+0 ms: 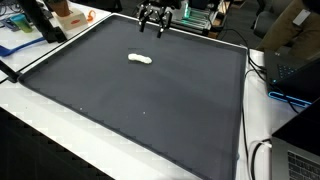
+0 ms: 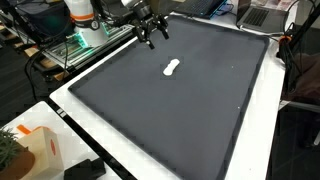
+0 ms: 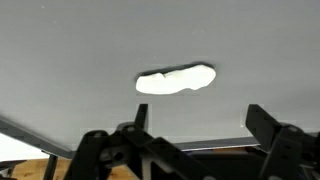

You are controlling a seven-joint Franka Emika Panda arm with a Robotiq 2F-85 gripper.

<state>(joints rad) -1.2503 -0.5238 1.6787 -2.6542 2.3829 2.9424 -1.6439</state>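
One Robotiq gripper [image 1: 153, 29]: upper centre of an exterior view, poised over the far edge of the mat, jaws spread wide, nothing between them. Same item at upper centre in an exterior view [image 2: 156, 38]; in the wrist view [image 3: 200, 118] both black fingers [image 3: 262, 120] rise from the bottom edge, empty.

One white elongated lump [image 1: 140, 59]: lies flat on the mat, upper centre of the frame, near the gripper but apart from it. Also listed at [image 2: 172, 68]; in the wrist view [image 3: 175, 79] it sits at centre, above the fingertips.

One dark grey mat [image 1: 150, 110]: covers most of the white table [image 1: 40, 130].

One cream box [image 1: 68, 14]: upper left, off the mat.
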